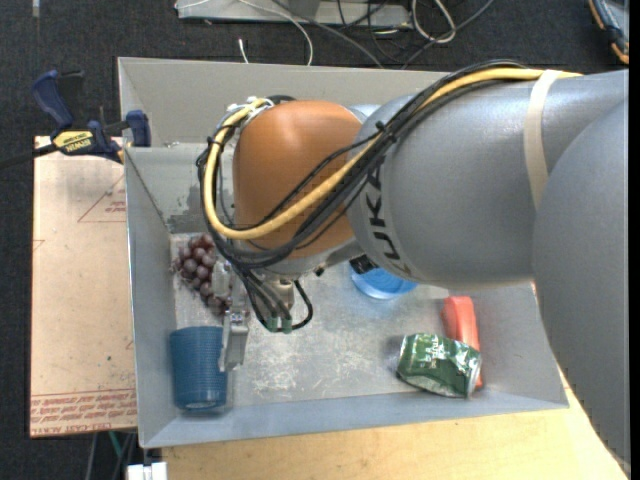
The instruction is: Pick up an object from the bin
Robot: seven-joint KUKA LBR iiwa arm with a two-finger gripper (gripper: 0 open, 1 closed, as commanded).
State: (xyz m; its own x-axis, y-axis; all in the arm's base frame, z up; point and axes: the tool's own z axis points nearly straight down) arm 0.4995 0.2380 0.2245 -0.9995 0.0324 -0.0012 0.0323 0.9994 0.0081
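Claw (236, 340) hangs low in the left part of the bin (320, 366), under the arm's orange cover (295, 163). Whether it is spread or pressed together cannot be told, and nothing shows pinched in it. Its tip is right at the upper right rim of a blue cup (200, 368); I cannot tell whether they touch.

That cup is ribbed, round and deep blue. It lies tilted in the bin's near-left corner, close to the left wall and the near edge, and what it holds cannot be made out.

Further along the left wall, behind the cup, lies a bunch of dark purple grapes (196, 263), partly under the arm. Bare grey floor runs right from the cup along the near edge. At mid-bin a pale blue round thing (382, 282) peeks out below the arm. Toward the near-right corner sits a crumpled green can (436, 364), with an orange-red piece (461, 320) just behind and beside it.
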